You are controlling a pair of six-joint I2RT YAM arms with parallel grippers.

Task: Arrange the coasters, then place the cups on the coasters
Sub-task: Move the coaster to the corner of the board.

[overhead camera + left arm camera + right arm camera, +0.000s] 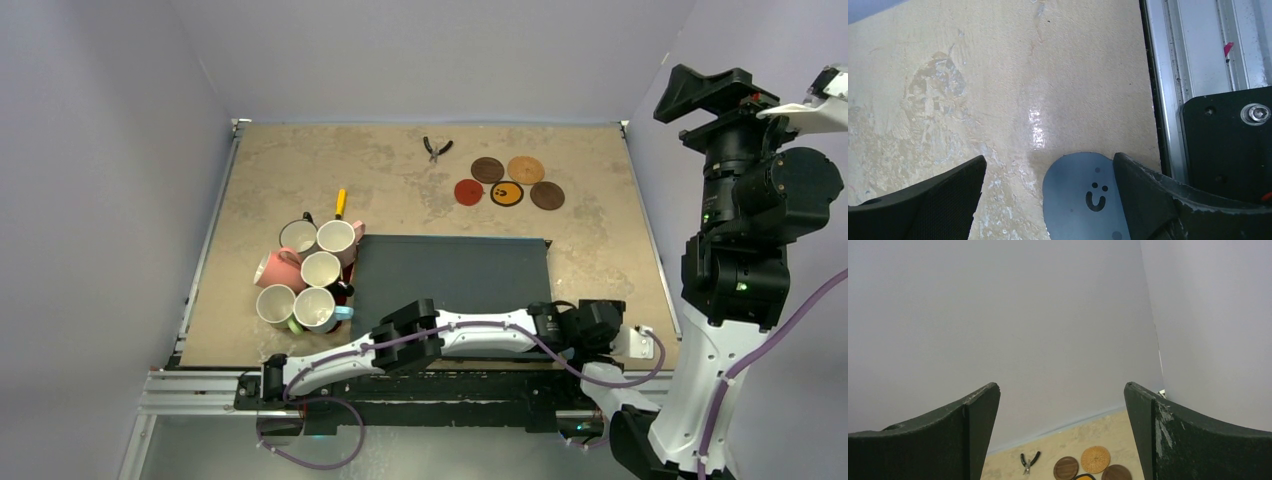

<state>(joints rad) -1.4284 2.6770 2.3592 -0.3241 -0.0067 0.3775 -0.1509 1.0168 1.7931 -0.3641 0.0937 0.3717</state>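
My left pincer point(1049, 160) — spread, empty — brackets the grey-blue coaster point(1078, 200) by the table's point(948, 75) near edge, presumably to carry it to the other coasters point(507, 183) near the far edge; right pincer point(1062, 387) released, held aloft.

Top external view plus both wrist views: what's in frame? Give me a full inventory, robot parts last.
coasters: five; red, yellow with black marks, two dark brown, tan; grouped far right on the table
grey-blue coaster: one, smiley cut-out, flat on the table between the left claw's fingers
cups: six; white insides, outsides pink, green, blue, dark; clustered at the left
mat: one, black, rectangular, near centre
pliers: one, black handles, far centre
yellow-handled tool: one, just beyond the cups
table: one, tan, worn
left claw: one, black, open, low over the near right corner
right claw: one, black, open, raised high, facing the wall
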